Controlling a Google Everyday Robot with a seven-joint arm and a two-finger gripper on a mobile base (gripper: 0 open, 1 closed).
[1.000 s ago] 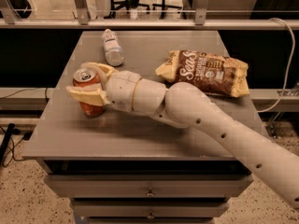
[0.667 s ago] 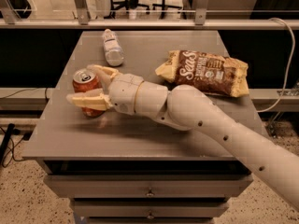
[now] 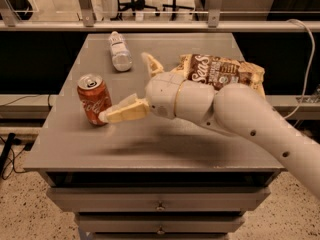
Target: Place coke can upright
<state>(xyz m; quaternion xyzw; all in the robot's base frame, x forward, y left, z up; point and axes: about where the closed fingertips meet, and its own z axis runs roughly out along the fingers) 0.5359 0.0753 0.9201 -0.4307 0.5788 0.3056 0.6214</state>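
Observation:
The coke can, red with white script and a silver top with pull-tab, stands upright on the left part of the grey table. My gripper is just to the right of the can and is open, holding nothing. Its near finger reaches toward the can's base and its tip is next to the can. The far finger points away toward the back of the table.
A clear plastic bottle with a white label lies on its side at the back left. A brown snack bag lies at the back right, partly behind my arm. Drawers sit below the table's front edge.
The gripper, which was around the can, has opened wider and drawn back to the right. The can stays upright at the table's left.

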